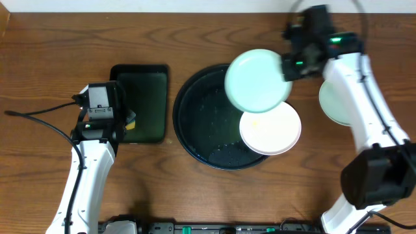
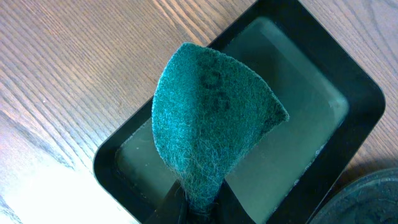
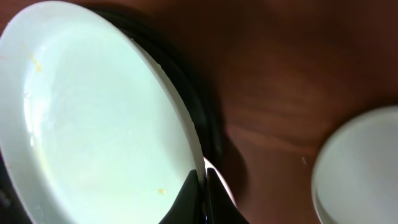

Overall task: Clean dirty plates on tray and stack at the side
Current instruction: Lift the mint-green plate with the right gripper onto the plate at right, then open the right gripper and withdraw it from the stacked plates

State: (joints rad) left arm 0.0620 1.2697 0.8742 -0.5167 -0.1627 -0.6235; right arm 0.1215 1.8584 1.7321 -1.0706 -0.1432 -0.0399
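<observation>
Three plates are in your scene. One pale mint-aqua round plate (image 1: 258, 81) is pinched at its rim by your right end effector (image 3: 203, 190), which is closed on it. It hangs tilted over the 1 o'clock edge of the large round black tray (image 1: 179, 117). One white round plate (image 1: 270, 128) lies across the tray's rim at 4 o'clock. A second mint-aqua plate (image 1: 327, 103) rests on the dark-brown wood-grain desk (image 1: 52, 45) at 3 o'clock from the tray, partly under the right arm. Your left end effector (image 2: 198, 208) is closed on a teal scouring sponge (image 2: 211, 124) above the small rectangular black tray (image 1: 148, 104), at 9 o'clock from the round one.

I judge the step in hand to be the stacking of the lifted plate, not its wiping, because sponge and plate are well apart. The next move calls for you to set the lifted plate down on the second mint-aqua plate.

Only the right wrist view shows the small yellowish specks on that face. Only the left wrist view shows the sponge folded at its pinched end, and what seems a shallow liquid under it. The overhead and right wrist views both show all plates together.
</observation>
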